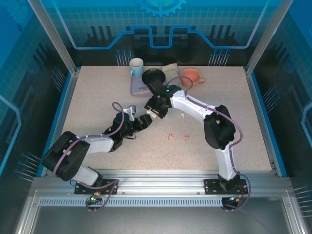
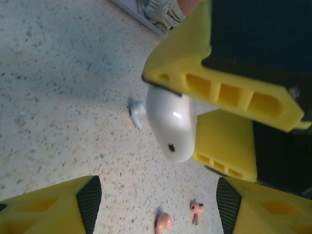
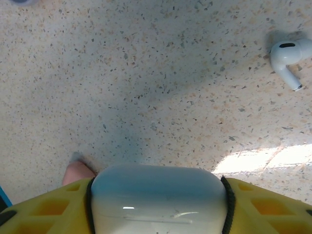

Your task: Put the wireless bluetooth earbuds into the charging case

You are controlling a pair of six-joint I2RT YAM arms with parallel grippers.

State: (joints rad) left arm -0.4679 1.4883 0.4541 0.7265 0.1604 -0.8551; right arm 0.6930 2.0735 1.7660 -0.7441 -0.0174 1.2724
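white case tight in right claw; left claw apart; table edges well off

Charging case: white, glossy, rounded pebble shape w/ small dark dot on one face. Off the table, clamped btwn the yellow fingers of the right gripper, one finger on each side; only its rounded end pokes out. Can't tell whether the lid is open.

White earbud: stemmed, lying flat on the table just beside the case, not touching it. Right wrist view shows it w/ bulb end up-left, stem pointing down-right, dark vent on the bulb.

Pink earbuds, 2 pcs: salmon color, both lying loose on the table near each other but apart, nearer the table's front edge than the case.
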